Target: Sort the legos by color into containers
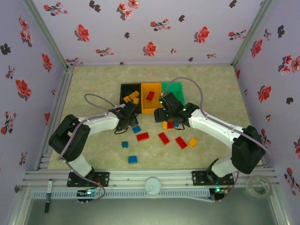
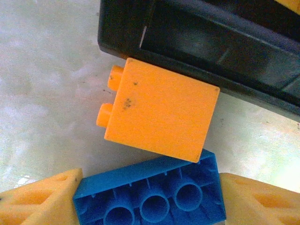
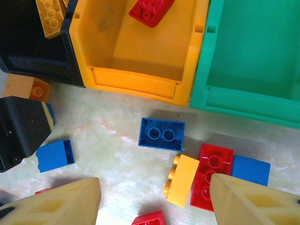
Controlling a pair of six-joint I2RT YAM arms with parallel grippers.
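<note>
The left hand [image 2: 149, 202] was closing on a blue brick [image 2: 140, 180], seemingly pinched by its ends, hollow underside facing the camera. The brick sat just beside an orange brick [image 2: 161, 115] lying against the black bin [image 2: 197, 42]. The right hand [image 3: 154, 190] hung open over the table [image 3: 117, 154], with a yellow brick [image 3: 181, 180] and a red brick [image 3: 212, 176] under the gap.

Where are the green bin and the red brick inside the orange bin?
green bin [image 3: 251, 104]: right wrist view, on its near wall.
red brick [image 3: 151, 10]: right wrist view, on its studded top.
</note>
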